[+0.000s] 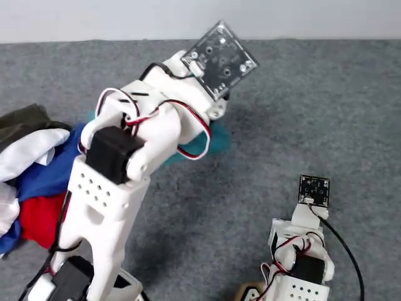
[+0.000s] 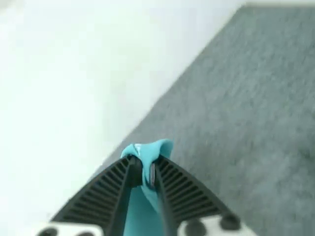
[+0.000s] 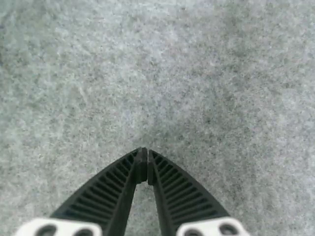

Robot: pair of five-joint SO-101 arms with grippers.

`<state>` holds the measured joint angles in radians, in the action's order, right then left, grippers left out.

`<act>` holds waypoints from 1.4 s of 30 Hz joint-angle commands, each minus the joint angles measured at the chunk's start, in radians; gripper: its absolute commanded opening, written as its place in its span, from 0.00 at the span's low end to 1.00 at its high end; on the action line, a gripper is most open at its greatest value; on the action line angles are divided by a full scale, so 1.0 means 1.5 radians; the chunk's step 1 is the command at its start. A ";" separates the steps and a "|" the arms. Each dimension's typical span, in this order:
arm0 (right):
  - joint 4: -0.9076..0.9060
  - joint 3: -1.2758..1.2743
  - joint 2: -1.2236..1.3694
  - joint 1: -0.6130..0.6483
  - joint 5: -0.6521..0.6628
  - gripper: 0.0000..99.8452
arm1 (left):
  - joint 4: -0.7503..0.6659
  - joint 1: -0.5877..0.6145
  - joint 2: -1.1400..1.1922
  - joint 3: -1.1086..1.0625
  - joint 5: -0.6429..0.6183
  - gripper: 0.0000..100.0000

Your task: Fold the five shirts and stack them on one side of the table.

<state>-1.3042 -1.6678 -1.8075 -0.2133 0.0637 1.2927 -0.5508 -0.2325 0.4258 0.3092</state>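
- Teal shirt point(image 2: 147, 147) is pinched in the left claw point(image 2: 142, 169). The two black fingers are squeezed tight on a small bunch of the cloth. A little bit of cloth pokes out past the tips.
- From the high view, more of the teal shirt point(image 1: 216, 143) peeks out from behind the big white left arm point(image 1: 125, 169), over the grey table point(image 1: 326, 106).
- The other shirts lie in a messy pile at one side of the table, just beside the left arm.
- In the pile, a blue shirt point(image 1: 47, 175) is in the middle, and a red shirt point(image 1: 39, 219) sits nearer the front.
- A white shirt point(image 1: 28, 153) lies across the blue one, and a dark green shirt point(image 1: 22, 119) is at the back.
- The right claw point(image 3: 144, 164) is closed, with its tips touching. It holds nothing, and only the grey table is under it.
- The right arm point(image 1: 301, 269) sits at the front of the table, well apart from all the shirts.
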 commanded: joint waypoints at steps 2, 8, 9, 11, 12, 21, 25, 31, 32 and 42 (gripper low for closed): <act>-0.002 -0.010 -0.004 -0.009 0.008 0.01 | -0.028 -0.031 -0.031 0.069 0.001 0.01; 0.003 -0.010 -0.004 -0.010 0.009 0.01 | 0.012 -0.004 -0.031 0.076 0.001 0.01; 0.003 -0.009 -0.005 -0.010 0.010 0.01 | 0.025 0.003 -0.031 0.075 0.001 0.01; 0.013 -0.002 -0.005 -0.010 0.010 0.01 | 0.059 0.023 -0.031 0.073 0.001 0.01; 0.022 0.007 -0.005 -0.010 0.010 0.01 | 0.083 0.032 -0.031 0.073 0.001 0.01; 0.162 0.044 -0.004 0.011 0.015 0.01 | 0.309 0.119 -0.037 0.048 0.001 0.01; 0.162 0.090 -0.002 0.051 0.065 0.01 | 0.309 0.175 -0.073 -0.066 0.004 0.01; 0.133 0.145 0.013 0.136 0.113 0.01 | 0.308 0.217 -0.137 -0.294 0.007 0.01; 0.129 0.154 0.027 0.145 0.122 0.01 | 0.308 0.221 -0.145 -0.323 0.009 0.01; 0.129 0.384 0.427 0.146 0.185 0.01 | 0.306 0.360 -0.185 -0.507 0.097 0.01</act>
<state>-1.1047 -1.2597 -1.3871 0.0015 0.3092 1.7346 -0.0706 -0.4749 -0.3107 0.4135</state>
